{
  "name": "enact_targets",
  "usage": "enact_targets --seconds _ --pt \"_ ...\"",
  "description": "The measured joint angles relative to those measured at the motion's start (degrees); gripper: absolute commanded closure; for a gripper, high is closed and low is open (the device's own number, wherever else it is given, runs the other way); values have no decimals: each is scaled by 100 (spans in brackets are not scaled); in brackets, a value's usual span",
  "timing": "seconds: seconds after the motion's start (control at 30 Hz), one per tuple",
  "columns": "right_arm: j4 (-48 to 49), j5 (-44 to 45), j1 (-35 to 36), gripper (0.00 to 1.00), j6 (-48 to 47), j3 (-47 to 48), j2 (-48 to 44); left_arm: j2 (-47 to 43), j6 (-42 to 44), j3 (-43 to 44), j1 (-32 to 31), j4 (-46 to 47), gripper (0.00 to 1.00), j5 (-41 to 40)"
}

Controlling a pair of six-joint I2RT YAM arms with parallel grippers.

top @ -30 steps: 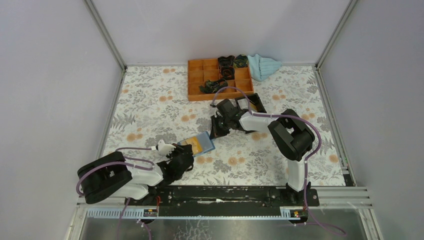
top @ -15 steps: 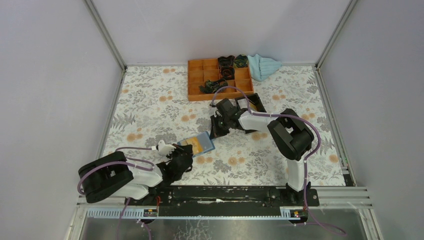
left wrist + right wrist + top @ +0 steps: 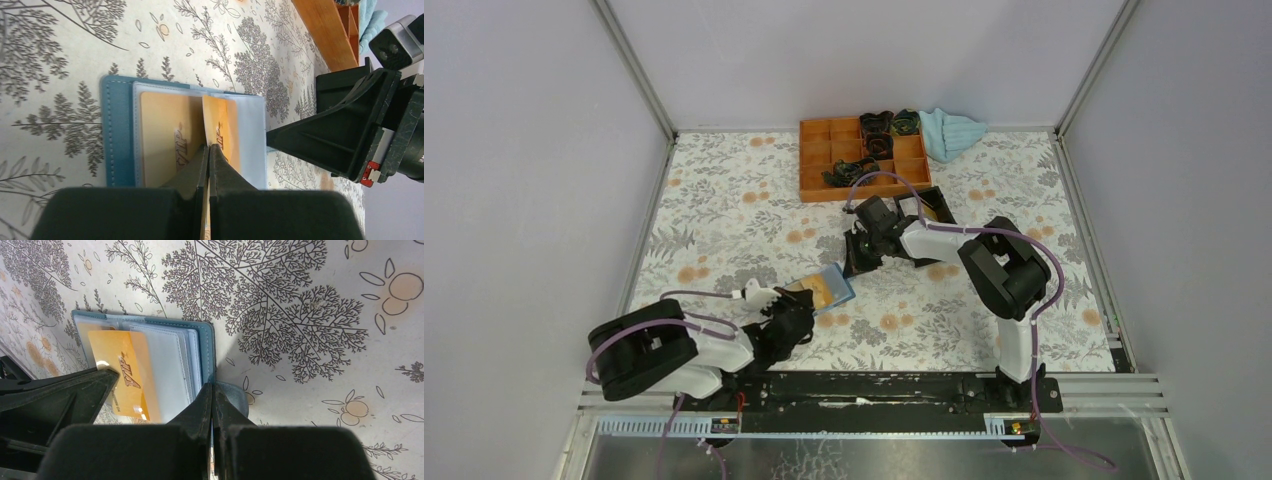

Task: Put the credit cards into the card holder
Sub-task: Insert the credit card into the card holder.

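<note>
One card holder [image 3: 117,135] is lying open on the floral table [image 3: 724,210]. One credit card [image 3: 167,140] is lying flat in the holder's clear sleeve. A second credit card [image 3: 227,125] is standing tilted over the holder's middle fold, pinched in the closed left gripper [image 3: 207,149]. That makes two in all. The right gripper [image 3: 212,387], jaws together, is touching the holder's clasp edge. Beyond the holder one black box [image 3: 942,200], one orange tray [image 3: 864,158] and one blue cloth [image 3: 952,132] are sitting.
</note>
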Motion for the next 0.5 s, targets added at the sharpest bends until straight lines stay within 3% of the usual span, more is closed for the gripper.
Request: enact_targets --seconds 0.2,0.5 --pt "2 0 0 100 0 0 0 404 76 306 -4 61 100 26" --pt "7 0 0 100 0 0 0 614 201 448 -15 46 66 118"
